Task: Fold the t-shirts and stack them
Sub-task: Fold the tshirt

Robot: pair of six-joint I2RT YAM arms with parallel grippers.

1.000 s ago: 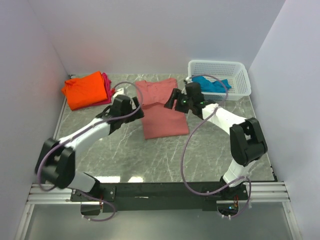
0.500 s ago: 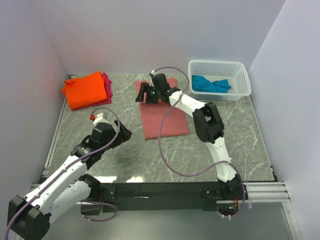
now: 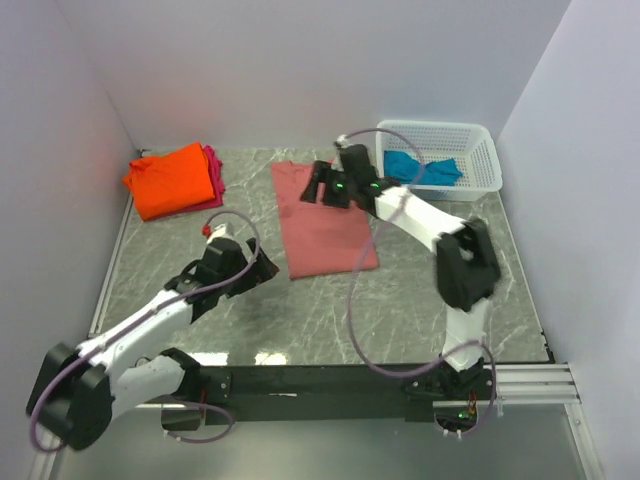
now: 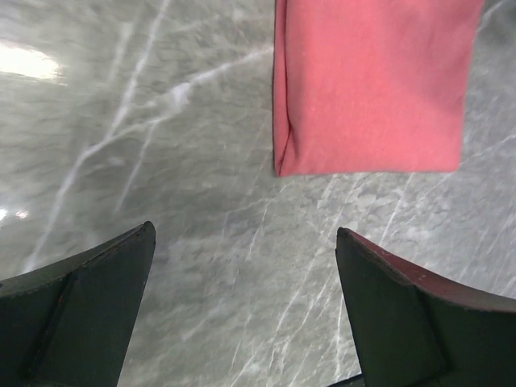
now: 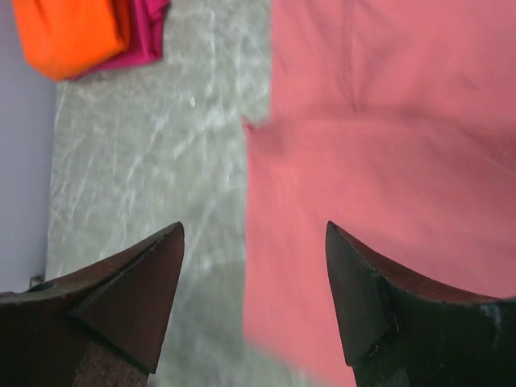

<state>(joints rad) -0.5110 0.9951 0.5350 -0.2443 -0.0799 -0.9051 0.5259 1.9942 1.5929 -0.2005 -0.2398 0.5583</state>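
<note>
A dusty salmon-pink t-shirt (image 3: 325, 228) lies partly folded on the marble table, also seen in the left wrist view (image 4: 371, 89) and the right wrist view (image 5: 387, 145). A folded orange t-shirt (image 3: 170, 180) rests on a magenta t-shirt (image 3: 213, 172) at the back left. The teal t-shirt (image 3: 420, 167) lies in the white basket (image 3: 470, 135). My left gripper (image 3: 265, 268) (image 4: 243, 230) is open over bare table, just short of the pink shirt's near-left corner. Above the shirt's upper left edge, my right gripper (image 3: 318, 186) (image 5: 254, 227) hangs open and holds nothing.
Walls close in the table (image 3: 200, 250) on the left, back and right. The basket stands in the back right corner. The orange t-shirt (image 5: 72, 32) and magenta t-shirt (image 5: 143, 36) show at the top left of the right wrist view.
My left arm has drawn back from the pink shirt's upper left to its near-left corner. My right gripper has swung left over the shirt's top, then slightly back right.
</note>
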